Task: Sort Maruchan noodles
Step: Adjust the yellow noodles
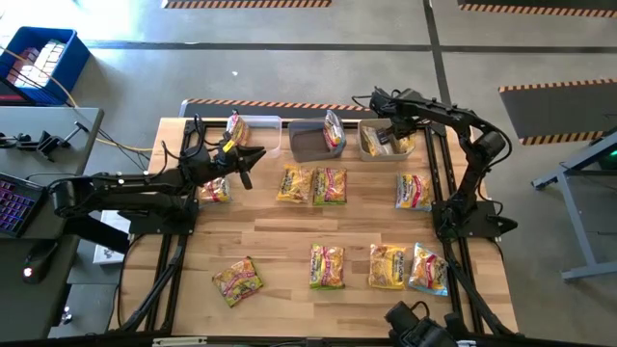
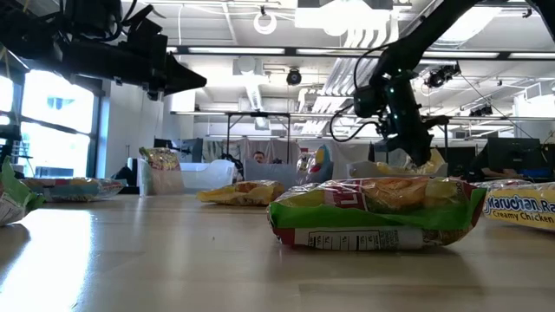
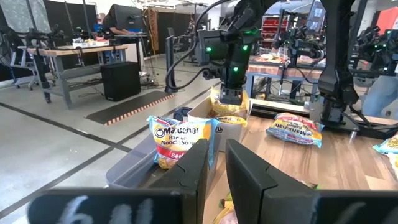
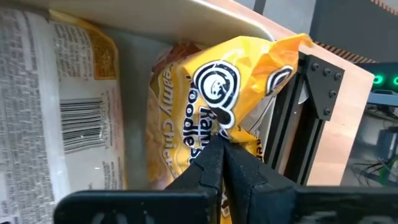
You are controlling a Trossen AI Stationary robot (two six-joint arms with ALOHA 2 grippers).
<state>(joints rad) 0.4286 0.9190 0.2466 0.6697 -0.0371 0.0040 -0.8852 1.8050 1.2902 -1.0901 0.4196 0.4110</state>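
Several Maruchan noodle packets lie flat on the wooden table, among them one, another and a third mid-table, and several along the near edge. Three bins stand along the far edge. A packet stands in the left bin, and one leans in the middle bin. My left gripper hovers above the table beside the left bin, open by a narrow gap, holding nothing. My right gripper is in the right bin, shut on a yellow packet. My right gripper pinches the yellow packet by a crumpled edge between its two fingers. It comes from above, pointing down into the right bin. The packet's lower end lies inside the bin, next to another packet that shows its barcode side.
A packet lies under my left arm, and another near the table's near left corner. The table's metal frame runs close beside the right bin. Bare wood shows in the table's middle. A person sits in the room beyond.
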